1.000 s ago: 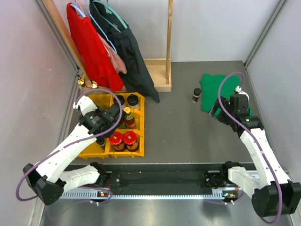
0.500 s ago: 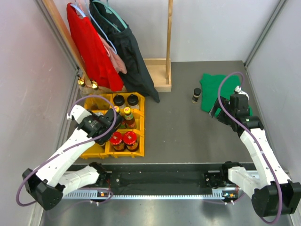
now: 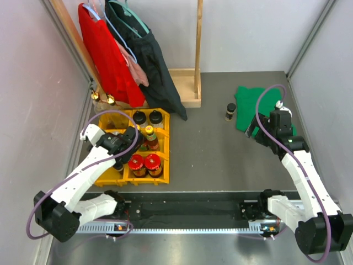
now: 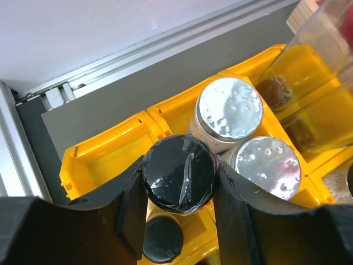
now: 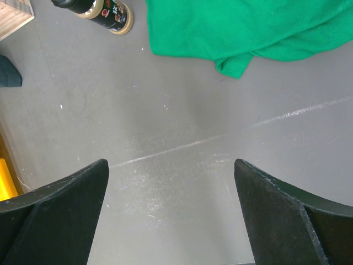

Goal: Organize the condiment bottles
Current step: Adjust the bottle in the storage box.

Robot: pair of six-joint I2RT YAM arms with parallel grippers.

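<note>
My left gripper hangs over the left side of the yellow tray. In the left wrist view it is shut on a black-capped jar, held above another black cap in a compartment. Two silver-lidded canisters stand just beyond. The tray also holds two red-lidded jars, two black-capped jars and a yellow-capped sauce bottle. A lone dark bottle stands on the table, also seen in the right wrist view. My right gripper is open and empty.
A green cloth lies beside the right gripper. A wooden clothes rack with hanging garments stands at the back. Two gold-topped bottles stand in the tray's back left compartment. Tall clear bottles rise at the tray's far side.
My left gripper has shifted left and toward the front over the tray's left compartments, still holding the jar. The right arm has not moved.
</note>
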